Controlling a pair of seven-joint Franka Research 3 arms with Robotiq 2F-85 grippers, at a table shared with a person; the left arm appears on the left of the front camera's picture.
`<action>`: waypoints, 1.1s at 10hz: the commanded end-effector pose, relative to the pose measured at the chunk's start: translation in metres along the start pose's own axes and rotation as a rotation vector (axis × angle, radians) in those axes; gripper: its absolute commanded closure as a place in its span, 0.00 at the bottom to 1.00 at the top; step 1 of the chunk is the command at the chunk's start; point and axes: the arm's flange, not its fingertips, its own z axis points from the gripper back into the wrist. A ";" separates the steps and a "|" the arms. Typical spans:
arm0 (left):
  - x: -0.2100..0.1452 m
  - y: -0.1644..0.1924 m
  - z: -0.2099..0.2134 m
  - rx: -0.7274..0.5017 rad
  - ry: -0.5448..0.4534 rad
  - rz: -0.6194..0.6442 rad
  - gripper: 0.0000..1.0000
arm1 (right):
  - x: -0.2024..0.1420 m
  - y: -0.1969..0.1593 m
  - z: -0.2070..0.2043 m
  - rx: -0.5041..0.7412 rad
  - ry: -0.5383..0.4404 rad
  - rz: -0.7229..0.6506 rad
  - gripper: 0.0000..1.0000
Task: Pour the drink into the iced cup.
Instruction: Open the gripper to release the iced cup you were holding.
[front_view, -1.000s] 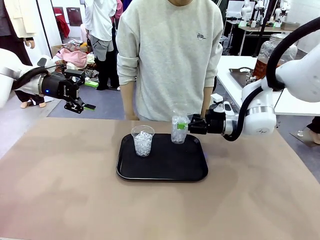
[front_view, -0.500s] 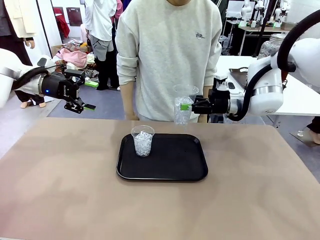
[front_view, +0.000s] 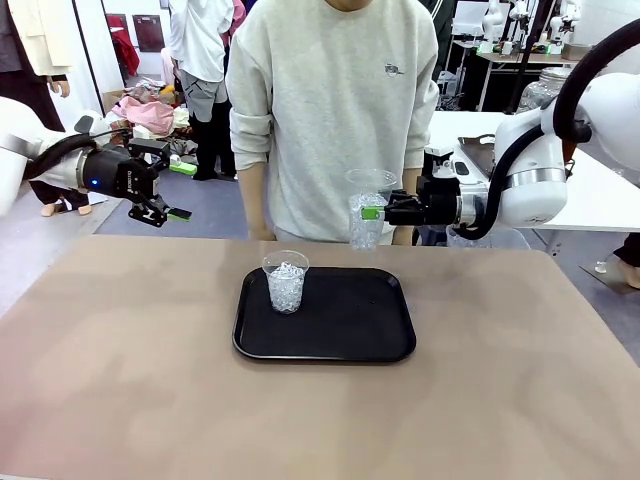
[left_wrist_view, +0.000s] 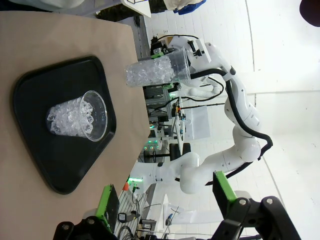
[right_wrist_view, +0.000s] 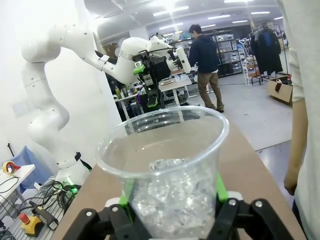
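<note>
Gripper on my right arm (front_view: 373, 212) is pinching a clear plastic cup (front_view: 366, 190) by its side, green pads pressed against the wall on both sides. The cup stands upright in the air, lifted off the table (front_view: 520, 380), up beyond the far right corner of the black tray (front_view: 340, 335). Crushed ice fills its lower part. Through my right wrist camera the cup (right_wrist_view: 165, 145) sits squarely between the fingers of that gripper (right_wrist_view: 172, 197), rim toward the lens and ice heaped at the bottom.

A second cup of ice (front_view: 286, 282) stands on the left part of the tray, well apart from the one I hold.

My left gripper (front_view: 180, 191) hangs above the table's far left corner, fingers spread wide with nothing between them. Its wrist camera looks past those fingers (left_wrist_view: 107, 200) at the tray (left_wrist_view: 60, 170) and both cups.

A person in a grey sweatshirt (front_view: 330, 100) stands at the far side, just behind the lifted cup. The glass jar (front_view: 541, 92) stands on the white side table behind my right arm, which hides most of it.
</note>
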 end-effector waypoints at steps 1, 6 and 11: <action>-0.002 -0.003 -0.001 -0.009 -0.007 -0.001 0.00 | 0.004 0.000 -0.001 -0.004 -0.010 0.016 0.27; -0.002 -0.003 -0.001 -0.009 -0.007 -0.001 0.00 | 0.004 0.000 -0.001 -0.004 -0.010 0.016 0.27; -0.002 -0.003 -0.001 -0.009 -0.007 -0.001 0.00 | 0.004 0.000 -0.001 -0.004 -0.010 0.016 0.27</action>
